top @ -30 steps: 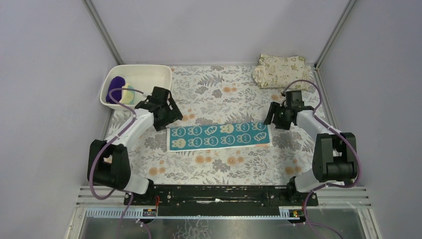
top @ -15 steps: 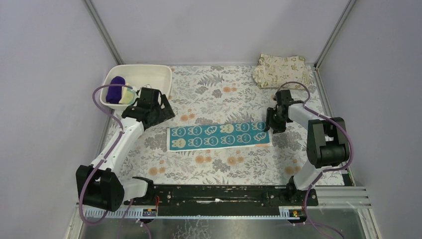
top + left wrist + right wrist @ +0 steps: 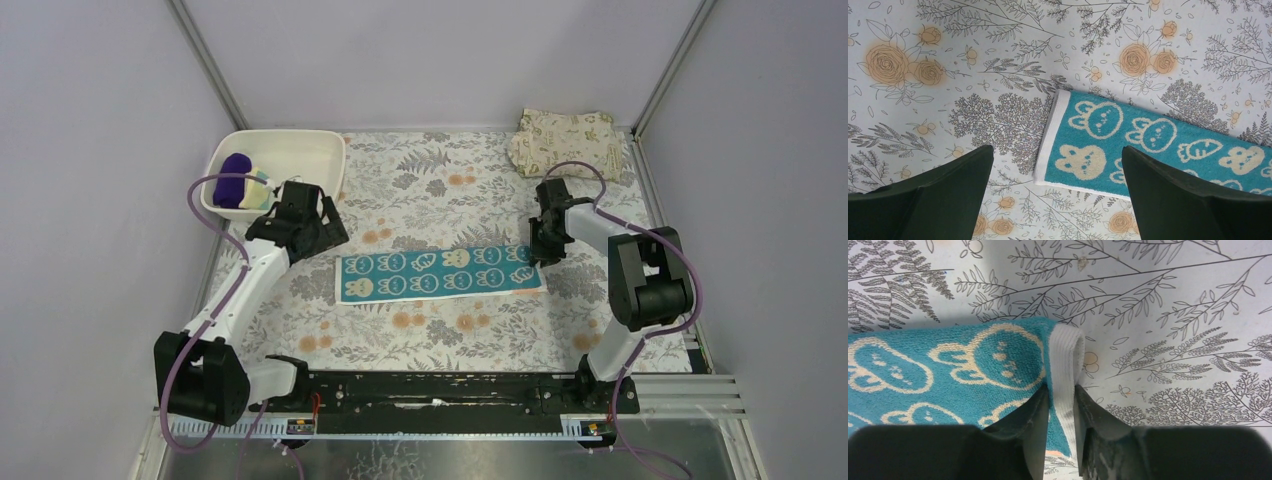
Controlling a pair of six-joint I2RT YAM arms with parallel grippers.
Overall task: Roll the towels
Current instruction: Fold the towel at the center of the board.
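Note:
The teal towel (image 3: 440,272) with pale bunny marks lies flat as a long strip mid-table. My right gripper (image 3: 547,245) is shut on its white right end hem (image 3: 1066,365), which is pinched up between the fingers. My left gripper (image 3: 310,232) hovers open and empty above the towel's left end (image 3: 1083,145), both fingers clear of the cloth. The dark purple towel (image 3: 233,178) and the pale yellow towel (image 3: 259,186) sit rolled in the white bin (image 3: 290,150) at the far left.
A beige leaf-printed folded cloth (image 3: 565,142) lies at the far right corner. The table has a floral cover (image 3: 440,190). Grey walls and metal frame posts enclose the table on three sides.
My right gripper moved down to the towel's right end and shut on its hem. My left arm stretched out and drew back to the left, off the towel's left end.

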